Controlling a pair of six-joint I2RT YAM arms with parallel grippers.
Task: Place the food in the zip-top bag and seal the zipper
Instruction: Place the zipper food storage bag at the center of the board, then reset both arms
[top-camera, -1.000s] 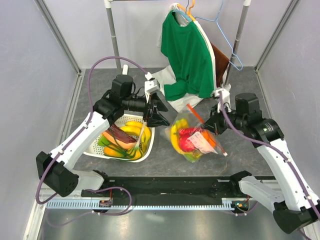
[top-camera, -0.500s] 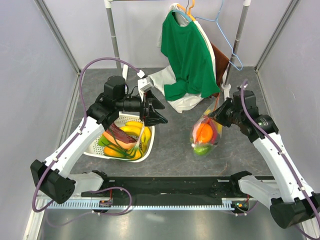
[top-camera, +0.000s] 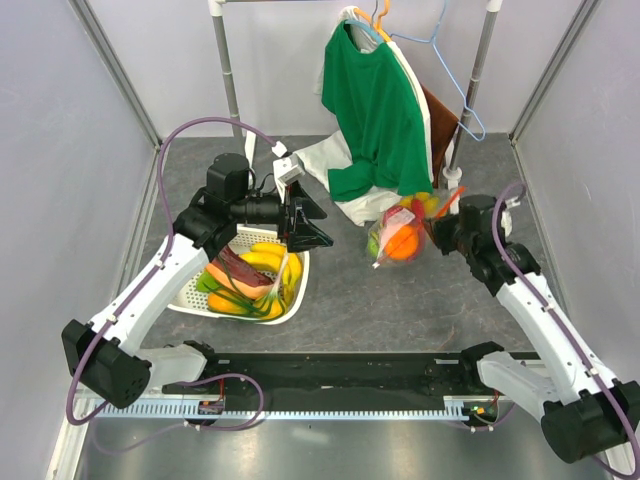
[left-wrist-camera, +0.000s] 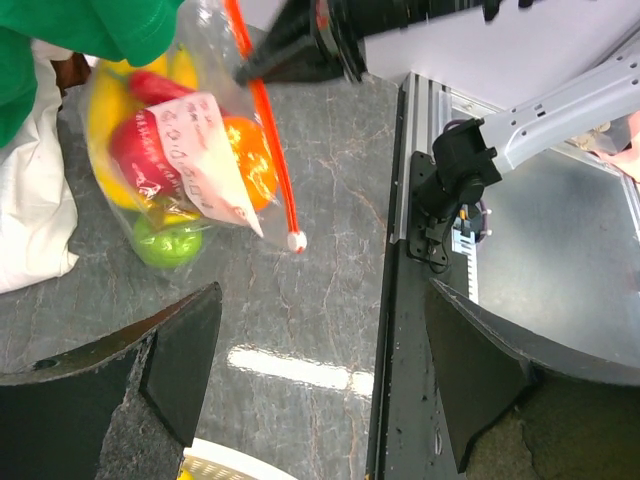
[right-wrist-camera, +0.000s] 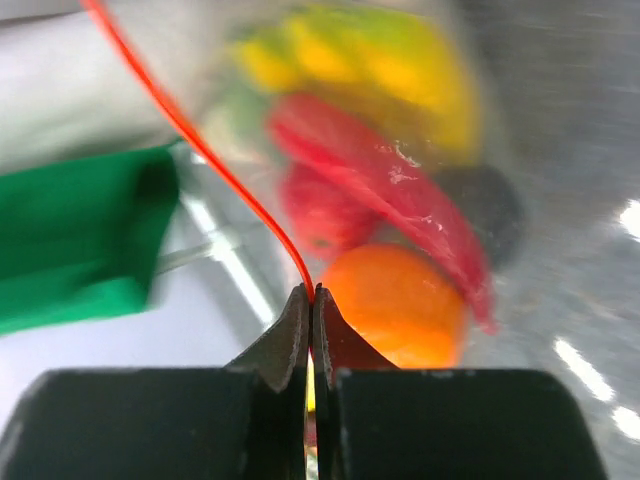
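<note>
The clear zip-top bag (top-camera: 398, 238) hangs in the air, holding an orange (right-wrist-camera: 400, 300), a red piece (right-wrist-camera: 380, 190), yellow bananas (right-wrist-camera: 360, 60) and a green lime (left-wrist-camera: 165, 243). My right gripper (top-camera: 438, 223) is shut on its orange-red zipper (right-wrist-camera: 200, 150) and holds the bag up at the right, near the hanging clothes. My left gripper (top-camera: 322, 225) is open and empty, over the table between the basket and the bag. In the left wrist view the bag (left-wrist-camera: 180, 150) shows its pale label (left-wrist-camera: 205, 155) and zipper strip (left-wrist-camera: 268, 130).
A white lattice basket (top-camera: 190, 300) under my left arm holds bananas (top-camera: 270, 260), a dark red-brown piece (top-camera: 240, 270) and orange pieces. A green shirt (top-camera: 375, 110) and white cloth (top-camera: 335, 160) hang from a rack (top-camera: 228, 70) at the back. Grey walls stand at both sides.
My right gripper lowered the bag from over the table's middle and swung it right and back toward the clothes. My left gripper drew back slightly to the left, open.
</note>
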